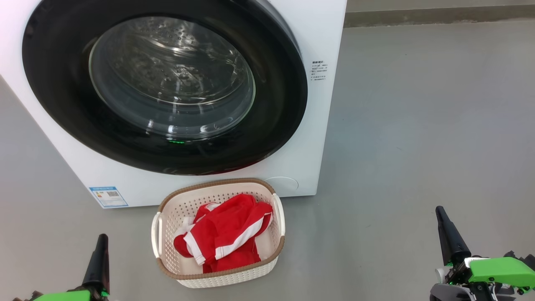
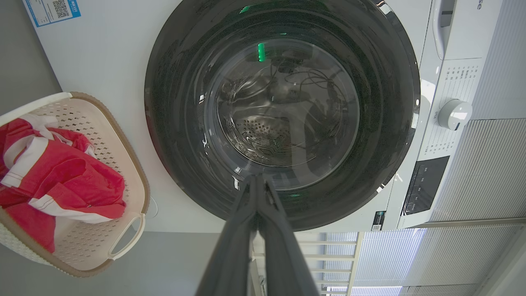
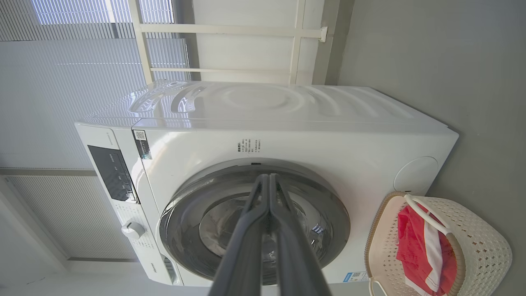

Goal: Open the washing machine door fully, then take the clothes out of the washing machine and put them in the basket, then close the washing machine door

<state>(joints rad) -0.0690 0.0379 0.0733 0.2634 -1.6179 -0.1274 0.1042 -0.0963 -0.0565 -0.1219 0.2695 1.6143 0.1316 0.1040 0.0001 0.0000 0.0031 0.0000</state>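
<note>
Grey smooth floor carries everything in this scene; no counter is involved.

Nearest: two hands. The left hand and the right hand both sit low and well apart. In each wrist view the two long dark fingers are pressed together with nothing between them, so both are clenched and empty.

Next out: one small cream perforated plastic basket with a brown woven-look rim. It stands ahead of and between the hands, nearer the left one, with a handle on each side. Inside it lies one soft heap of bright red clothes with white stripes; how many garments make up the heap cannot be told.

Farthest: one big white front-loading washing machine, just beyond the basket. Its single large round glossy black door with a bulging clear glass window sits against the front panel, judged shut. No red fabric shows in the steel drum through the glass.

Assessment: the door lies straight ahead of the left hand and ahead-left of the right. The left arm is nearer should the latch need a confirming push. The task appears complete.
</note>
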